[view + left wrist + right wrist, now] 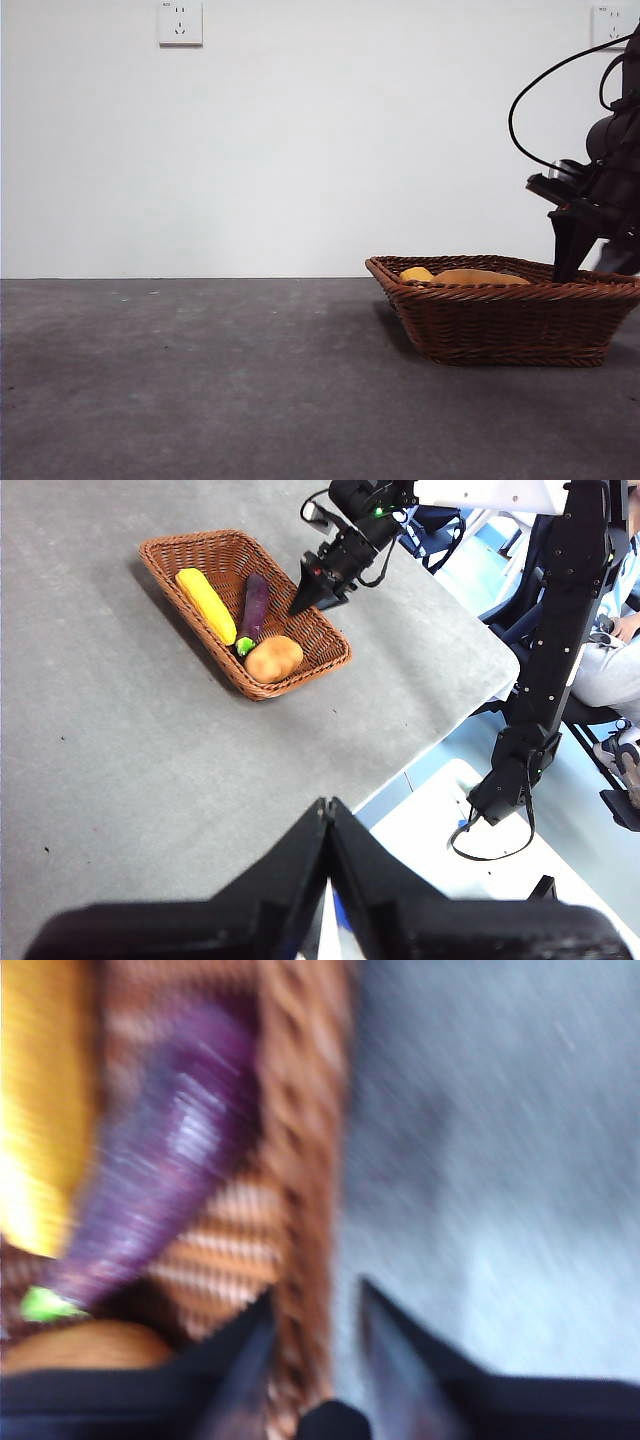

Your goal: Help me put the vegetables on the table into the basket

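all three vegetables are seen in the basket (pixel 245 610); right claw (pixel 308 592), slightly open and empty, at upper centre; only withdrawal is judged left.

So the bench (pixel 150 740) is a flat dark grey matte top with some faint lighter scuffs. The only thing sitting directly on it is the brown woven wicker basket (pixel 325 665), parked near one edge, with lots of bare surface around it.
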